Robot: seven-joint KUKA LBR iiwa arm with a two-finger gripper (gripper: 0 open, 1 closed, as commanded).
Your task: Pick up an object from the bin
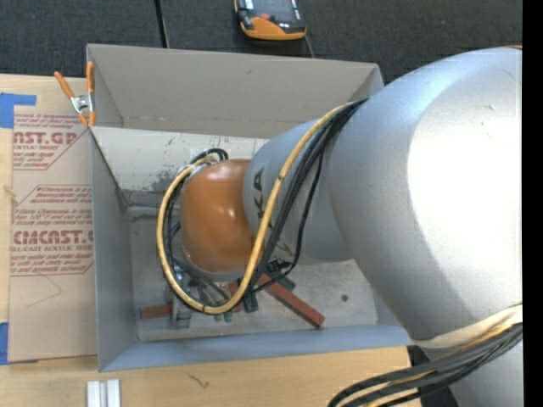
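My gripper (181, 309) is low over the bin's front left floor, mostly hidden under the arm's orange cover and cables. A small reddish-brown flat piece (155, 313) lies on the floor just left of it, close to the front wall; I cannot tell whether they touch. A longer reddish-brown stick (299, 305) lies slanted on the floor to the gripper's right, with a second similar stick (254, 290) crossing it under the cables. Whether anything is in the gripper's grasp is hidden.
The arm and its orange cover take up the middle of the bin, hiding the floor beneath. The front wall stands close in front of the gripper, the left wall a short way off. Bare grey floor shows at the front right.
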